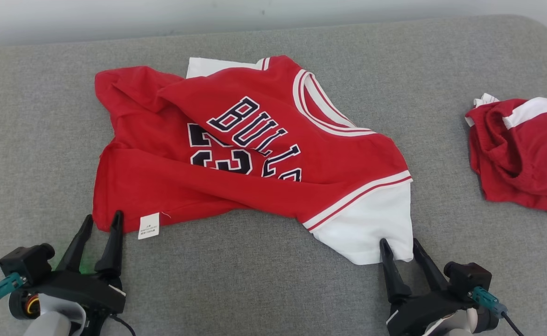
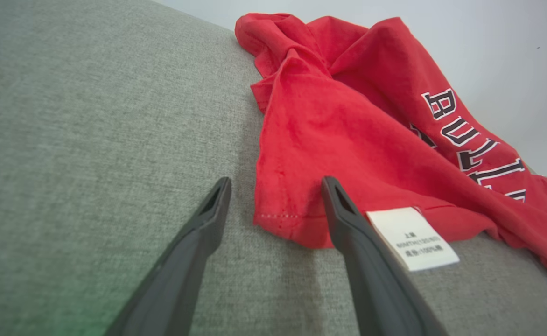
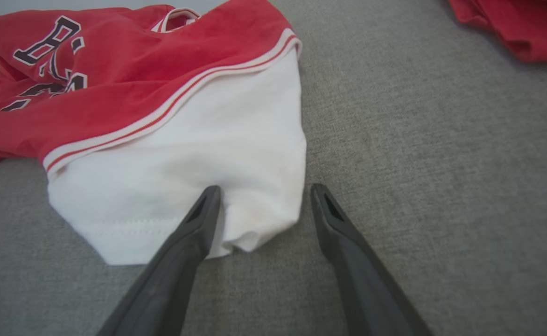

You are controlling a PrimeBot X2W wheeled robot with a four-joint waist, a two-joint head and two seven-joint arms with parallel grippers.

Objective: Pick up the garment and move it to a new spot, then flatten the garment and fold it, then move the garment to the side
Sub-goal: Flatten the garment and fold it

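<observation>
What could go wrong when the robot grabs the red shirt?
The left fingers stand open at the hem corner of the red shirt, right beside the white tag; they might pinch only the tag, and the shirt could slip. The right fingers have only the edge of the white sleeve between them, so it may slide out. Another red garment lies to the right; the shirt could bump it.

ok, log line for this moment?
stage: pre-grasp | left gripper: open, straddling red hem corner | right gripper: open, straddling white sleeve edge | jersey: crumpled on grey cushion | second red garment: right side
</observation>
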